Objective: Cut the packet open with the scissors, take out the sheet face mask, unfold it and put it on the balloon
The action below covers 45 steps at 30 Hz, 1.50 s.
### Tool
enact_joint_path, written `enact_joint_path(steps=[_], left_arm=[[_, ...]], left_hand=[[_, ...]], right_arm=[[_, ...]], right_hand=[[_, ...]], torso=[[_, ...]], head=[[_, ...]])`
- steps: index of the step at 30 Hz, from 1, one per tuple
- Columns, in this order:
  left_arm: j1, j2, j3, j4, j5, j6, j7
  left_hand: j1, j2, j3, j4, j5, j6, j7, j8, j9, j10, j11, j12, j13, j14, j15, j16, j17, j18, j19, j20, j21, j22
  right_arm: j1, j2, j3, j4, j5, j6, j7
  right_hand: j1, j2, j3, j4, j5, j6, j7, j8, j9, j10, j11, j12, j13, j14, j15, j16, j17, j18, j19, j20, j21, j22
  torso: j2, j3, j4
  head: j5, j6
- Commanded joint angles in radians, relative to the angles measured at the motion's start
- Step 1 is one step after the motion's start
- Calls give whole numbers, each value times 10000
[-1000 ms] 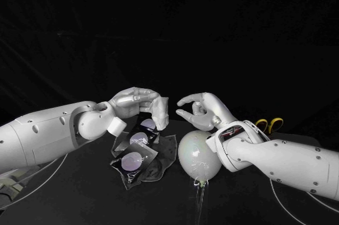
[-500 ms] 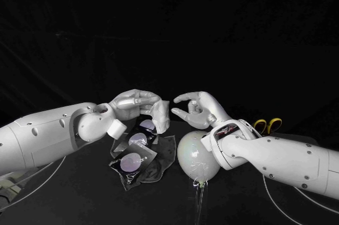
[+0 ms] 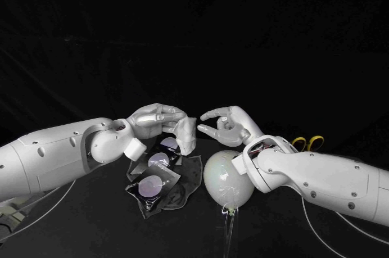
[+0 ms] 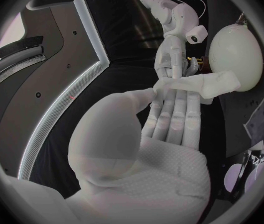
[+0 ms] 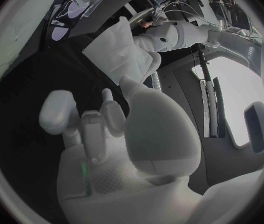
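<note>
White folded sheet face mask (image 3: 185, 135) hangs from the left hand (image 3: 155, 120), which pinches its upper end. The mask is held in the air above the middle of the black table (image 3: 97, 224), over the far end of the packet (image 3: 158, 179). Its long axis runs nearly upright, and the free lower end points down toward the packet.

The right hand (image 3: 226, 125) sits just beside the mask at the same height, on the side of the balloon (image 3: 222, 179). It holds nothing, and its curled fingers stand apart from the thumb, turned toward the mask's upper edge. No fingertip touches the cloth yet. The mask therefore lies straight across from the right hand, toward the table's left edge, and a short sideways reach would likely meet it (unfolding appears to be the step in hand).

The balloon lies on the table below the right wrist, with the packet just beside it. The yellow-handled scissors (image 3: 308, 141) rest behind the right arm, toward the table's right edge.

Compared with one second ago, the right hand has drawn nearer to the left hand and the gap between them has narrowed. The mask hangs as it did.
</note>
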State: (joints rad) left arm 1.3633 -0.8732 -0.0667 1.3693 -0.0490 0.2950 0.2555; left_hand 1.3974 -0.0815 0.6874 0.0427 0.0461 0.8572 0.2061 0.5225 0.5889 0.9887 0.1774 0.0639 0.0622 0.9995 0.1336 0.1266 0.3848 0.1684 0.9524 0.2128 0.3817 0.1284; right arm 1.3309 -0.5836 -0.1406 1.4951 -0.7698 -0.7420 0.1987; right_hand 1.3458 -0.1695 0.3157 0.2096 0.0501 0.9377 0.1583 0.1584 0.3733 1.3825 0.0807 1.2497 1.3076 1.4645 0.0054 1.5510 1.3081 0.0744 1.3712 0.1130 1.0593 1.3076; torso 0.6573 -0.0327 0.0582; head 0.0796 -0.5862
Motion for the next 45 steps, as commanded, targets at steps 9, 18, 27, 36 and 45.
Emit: enact_joint_path(steps=[9,18,27,36,45], left_arm=[[17,27,13,88,-53,-230,196],[17,10,13,132,-30,-271,231],[17,-10,13,180,26,-284,256],[17,-7,14,198,49,-277,254],[17,-5,14,214,55,-269,237]], left_hand=[[78,12,394,-324,48,30,80,34,19,-84,8,-13,-6,74,-24,-37,-10,98,-79,20,-48,-15],[75,14,396,-323,48,31,78,32,21,-83,8,-12,-6,80,-23,-43,-18,100,-79,22,-49,-17],[75,15,399,-324,49,33,76,31,22,-84,7,-11,-6,84,-24,-49,-25,102,-79,22,-49,-19],[76,17,403,-328,49,34,74,29,24,-83,5,-10,-5,90,-25,-55,-33,104,-79,23,-49,-21],[76,17,406,-330,49,34,73,28,26,-83,5,-10,-5,93,-26,-59,-38,105,-80,24,-50,-23]], right_arm=[[-23,-255,-25,444,-1209,1236,-264],[-102,-287,-47,514,-2234,958,-1044],[-214,-148,-71,410,-2561,924,-1419],[-292,22,-80,351,-2684,527,-1399],[-309,166,-81,321,-2684,-120,-1291]], right_hand=[[372,133,-110,-175,-9,452,-150,203,108,240,-191,415,533,1041,-78,175,2567,91,273,-81,511,1535],[416,107,-168,-190,-12,535,-187,236,124,272,-225,447,548,1042,-111,177,2571,97,273,-112,484,1526],[476,100,-202,-213,-13,615,-221,270,139,276,-258,435,533,1041,-141,175,2565,102,274,-140,464,1519],[665,103,-202,-308,-11,601,-232,247,132,297,-276,461,548,1045,-165,179,2577,92,299,-171,510,1527],[875,227,-119,-402,-13,707,-266,280,145,397,-309,590,635,1063,-195,198,2627,50,401,-202,747,1583]], torso=[[-4,7,4],[11,3,8],[11,-5,13],[1,2,11],[10,2,10]], head=[[-34,-26],[-73,-61],[-92,-122],[-90,-147],[-92,-160]])
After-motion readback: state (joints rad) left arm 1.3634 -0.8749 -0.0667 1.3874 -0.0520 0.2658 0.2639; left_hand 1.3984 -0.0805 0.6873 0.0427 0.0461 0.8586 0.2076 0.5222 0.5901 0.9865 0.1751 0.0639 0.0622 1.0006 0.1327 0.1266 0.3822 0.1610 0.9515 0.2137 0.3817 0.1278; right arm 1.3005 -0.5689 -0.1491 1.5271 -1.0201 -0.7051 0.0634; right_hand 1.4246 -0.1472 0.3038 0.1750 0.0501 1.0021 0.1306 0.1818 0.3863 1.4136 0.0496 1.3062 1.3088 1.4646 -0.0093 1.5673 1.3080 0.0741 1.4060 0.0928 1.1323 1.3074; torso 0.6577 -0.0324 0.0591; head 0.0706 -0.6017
